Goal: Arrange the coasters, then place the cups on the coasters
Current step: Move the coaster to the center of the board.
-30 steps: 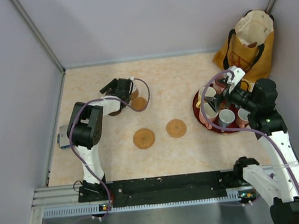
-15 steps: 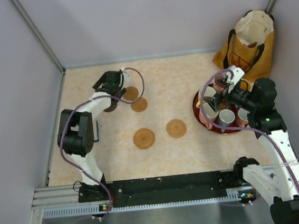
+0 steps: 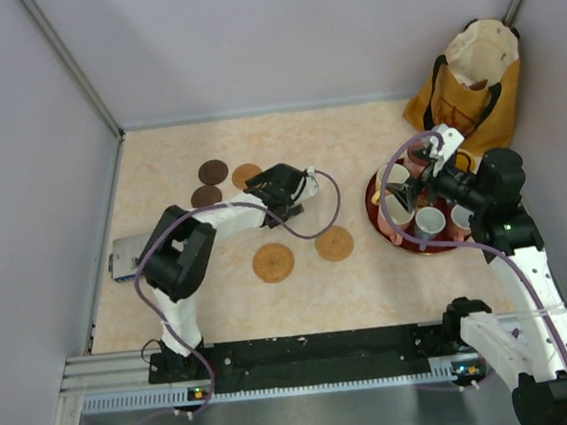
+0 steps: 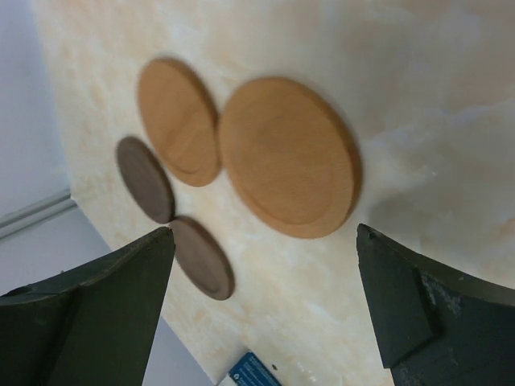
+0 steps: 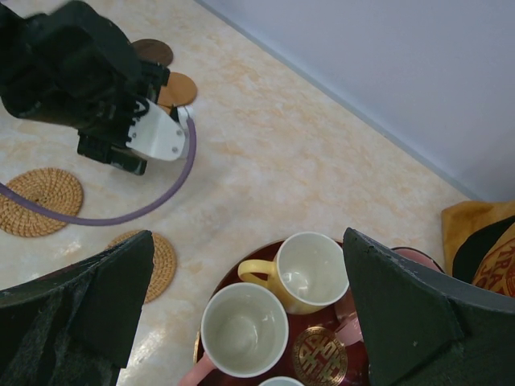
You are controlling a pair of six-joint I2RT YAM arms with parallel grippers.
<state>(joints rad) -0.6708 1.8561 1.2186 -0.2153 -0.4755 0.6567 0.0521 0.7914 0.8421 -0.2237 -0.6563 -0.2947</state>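
Observation:
Two smooth tan coasters (image 4: 288, 157) (image 4: 177, 121) and two dark brown coasters (image 4: 145, 178) (image 4: 201, 257) lie close together ahead of my left gripper (image 4: 265, 305), which is open and holds nothing. From above, the left gripper (image 3: 281, 188) hovers just right of that group (image 3: 212, 171). Two woven coasters (image 3: 273, 263) (image 3: 334, 243) lie mid-table. The cups stand on a red tray (image 3: 374, 196). My right gripper (image 5: 245, 310) hangs open above a pale yellow cup (image 5: 310, 272) and a pink cup (image 5: 244, 330), touching neither.
A yellow-orange bag (image 3: 467, 84) stands at the back right, behind the tray. A small grey device with a blue label (image 3: 122, 258) lies by the left wall. Grey walls close in the table on three sides.
My left arm has swung from the back left toward the middle, uncovering the two dark brown coasters. The right arm has not moved.

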